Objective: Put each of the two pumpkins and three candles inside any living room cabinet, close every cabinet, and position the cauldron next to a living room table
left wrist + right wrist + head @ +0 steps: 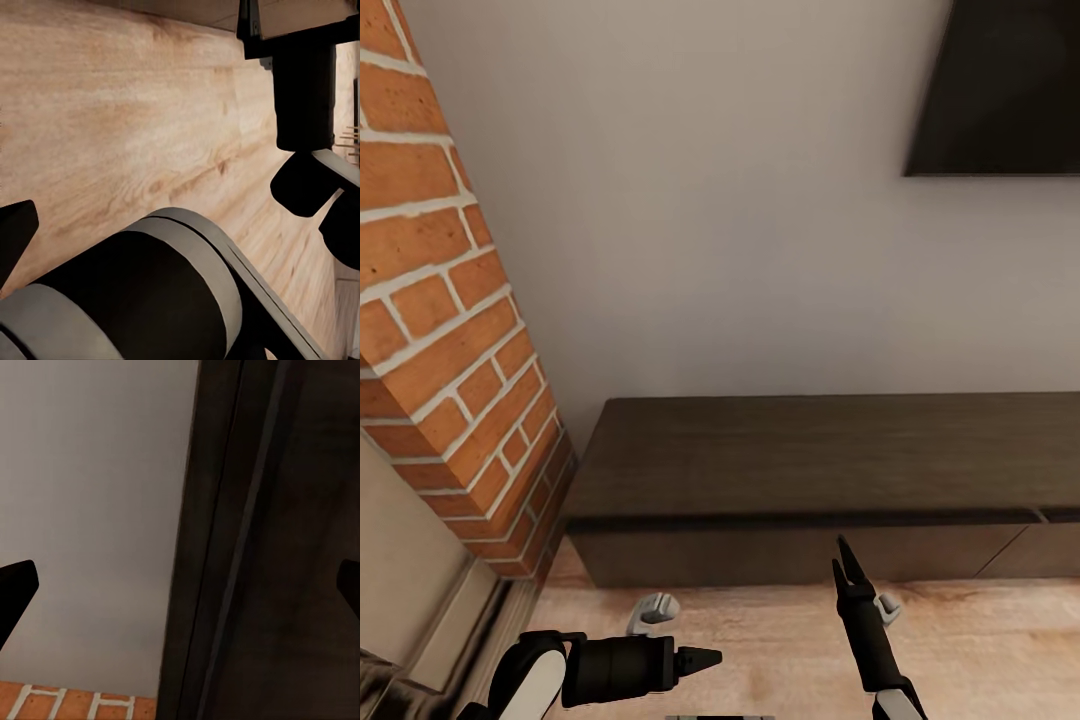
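Right gripper, fingers parted and empty, points at the closed cabinet front, apparently to open it.

The head camera looks forward and down from above both arms, facing the wall, with the cabinet against it at middle distance and a brick column at left; the left wrist camera points close down at the wood floor, past the robot's own arm; the right wrist camera sits near the cabinet's front edge, sharing cabinet, wall and bricks with the head view.
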Available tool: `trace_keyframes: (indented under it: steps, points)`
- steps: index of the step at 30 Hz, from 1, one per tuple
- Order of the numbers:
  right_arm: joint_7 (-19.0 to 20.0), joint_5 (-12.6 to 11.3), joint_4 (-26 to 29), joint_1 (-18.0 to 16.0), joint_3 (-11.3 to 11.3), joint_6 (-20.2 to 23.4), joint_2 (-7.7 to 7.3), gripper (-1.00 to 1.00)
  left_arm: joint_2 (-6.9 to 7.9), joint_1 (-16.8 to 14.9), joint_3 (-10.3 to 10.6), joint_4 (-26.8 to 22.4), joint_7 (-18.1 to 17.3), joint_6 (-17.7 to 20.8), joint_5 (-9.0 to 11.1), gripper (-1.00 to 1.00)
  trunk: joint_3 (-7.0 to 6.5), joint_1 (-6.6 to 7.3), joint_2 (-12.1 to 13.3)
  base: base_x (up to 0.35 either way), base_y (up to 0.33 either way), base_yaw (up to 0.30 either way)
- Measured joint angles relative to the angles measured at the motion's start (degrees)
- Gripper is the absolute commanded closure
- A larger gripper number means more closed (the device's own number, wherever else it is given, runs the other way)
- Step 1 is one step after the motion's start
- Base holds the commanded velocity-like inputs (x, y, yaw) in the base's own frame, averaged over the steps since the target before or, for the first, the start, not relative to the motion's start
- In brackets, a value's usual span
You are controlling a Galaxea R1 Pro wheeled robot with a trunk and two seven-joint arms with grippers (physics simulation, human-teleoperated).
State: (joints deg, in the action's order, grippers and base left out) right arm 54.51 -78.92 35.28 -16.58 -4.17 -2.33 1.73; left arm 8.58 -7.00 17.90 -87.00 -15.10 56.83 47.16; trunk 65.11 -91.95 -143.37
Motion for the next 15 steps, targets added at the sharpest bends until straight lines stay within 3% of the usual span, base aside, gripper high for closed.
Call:
trace_keyframes:
  steps: [9,15]
  points:
    - [0.0,0.0,0.0,0.0,0.0,0.0,0.00,-1.00,-0.05,0.0,0.0,0.0,0.0,0.0,0.0,-1.00,0.00,0.00,0.0,0.119,0.000,0.000]
    - [-0.1,-0.3,0.0,0.0,0.0,0.0,0.00,-1.00,-0.02,0.0,-0.1,0.0,0.0,0.0,0.0,-1.00,0.00,-0.01,0.0,0.026,0.000,0.000]
